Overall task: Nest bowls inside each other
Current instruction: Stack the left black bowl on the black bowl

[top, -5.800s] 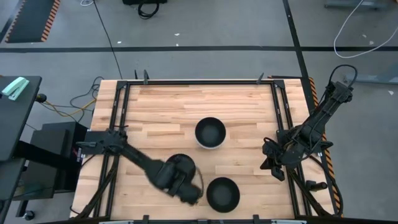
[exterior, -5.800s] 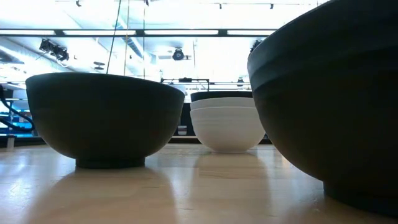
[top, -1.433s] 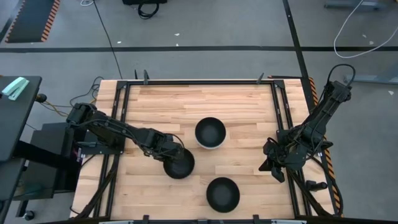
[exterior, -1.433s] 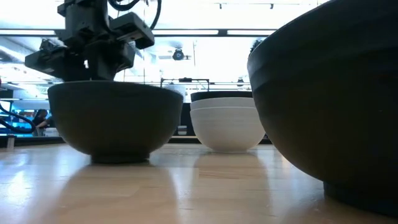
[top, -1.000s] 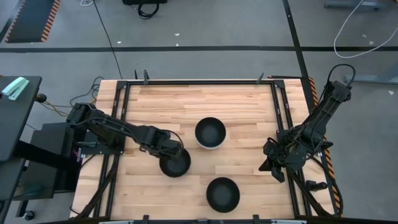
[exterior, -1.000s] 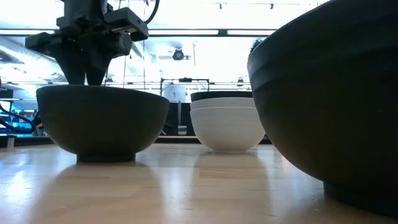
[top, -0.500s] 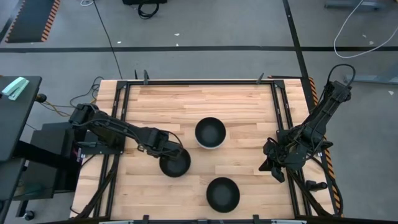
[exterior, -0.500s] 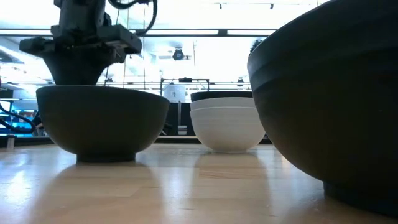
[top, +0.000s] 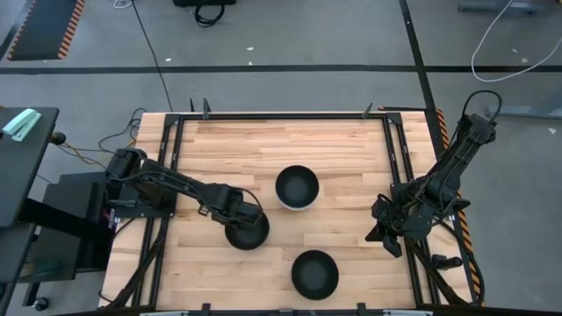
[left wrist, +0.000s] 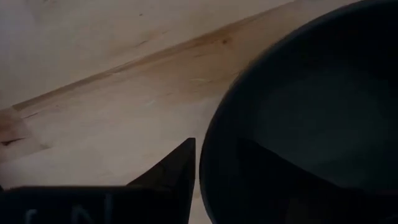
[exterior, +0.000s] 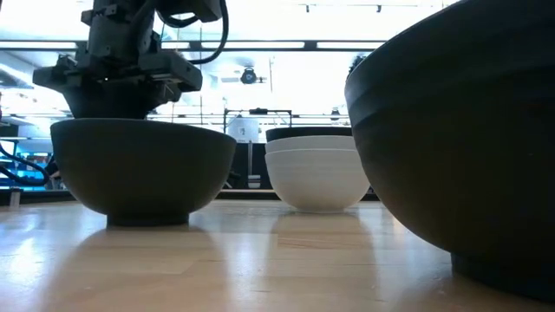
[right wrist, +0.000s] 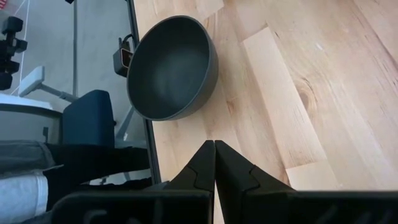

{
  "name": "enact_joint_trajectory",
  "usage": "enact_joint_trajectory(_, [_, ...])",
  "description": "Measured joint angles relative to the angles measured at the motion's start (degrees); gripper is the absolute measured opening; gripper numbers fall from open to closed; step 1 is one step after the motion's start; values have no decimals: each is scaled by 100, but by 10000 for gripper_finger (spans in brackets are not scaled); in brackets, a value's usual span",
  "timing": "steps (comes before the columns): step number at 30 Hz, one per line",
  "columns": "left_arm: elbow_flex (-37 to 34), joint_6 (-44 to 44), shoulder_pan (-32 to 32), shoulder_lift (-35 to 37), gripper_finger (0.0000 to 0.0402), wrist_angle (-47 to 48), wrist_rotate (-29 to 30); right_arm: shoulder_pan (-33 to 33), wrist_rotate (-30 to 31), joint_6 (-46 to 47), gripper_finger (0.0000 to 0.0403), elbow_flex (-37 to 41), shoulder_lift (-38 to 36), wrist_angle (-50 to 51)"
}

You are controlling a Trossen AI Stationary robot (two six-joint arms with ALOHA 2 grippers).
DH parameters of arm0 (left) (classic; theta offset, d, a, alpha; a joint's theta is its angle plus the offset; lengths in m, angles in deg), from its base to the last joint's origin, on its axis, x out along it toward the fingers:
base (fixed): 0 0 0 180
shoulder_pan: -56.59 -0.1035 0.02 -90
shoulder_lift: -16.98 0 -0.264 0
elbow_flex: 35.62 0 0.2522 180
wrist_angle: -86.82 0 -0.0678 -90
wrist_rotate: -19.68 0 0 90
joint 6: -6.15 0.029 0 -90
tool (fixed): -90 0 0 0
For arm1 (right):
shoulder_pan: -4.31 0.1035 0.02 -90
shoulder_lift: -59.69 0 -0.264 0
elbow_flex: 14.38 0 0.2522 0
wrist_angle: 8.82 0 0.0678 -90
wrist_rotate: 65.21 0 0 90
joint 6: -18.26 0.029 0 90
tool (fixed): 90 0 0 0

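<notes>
left gripper (top: 239,218) astride black bowl (top: 248,232) rim | table (top: 351,158) edges far

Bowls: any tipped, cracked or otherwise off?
Nothing stands out. The stack mid-table, the near black bowl and the bowl at the left gripper all sit upright on the table; no cracks visible.

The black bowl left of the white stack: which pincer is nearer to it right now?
Left. The left pincer sits at the rim of that black bowl, one finger inside, one outside. The right pincer waits shut at the table's right edge, beyond the white stack.
</notes>
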Motion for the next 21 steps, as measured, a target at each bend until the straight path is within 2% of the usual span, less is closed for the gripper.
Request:
enact_joint_trajectory(13, [0, 217, -133, -189, 117, -582, -107, 0, 0, 0, 13, 0, 0, -2])
enact_joint_trajectory(21, [0, 318, -205, -251, 71, -773, -98, 0, 0, 0, 13, 0, 0, 0])
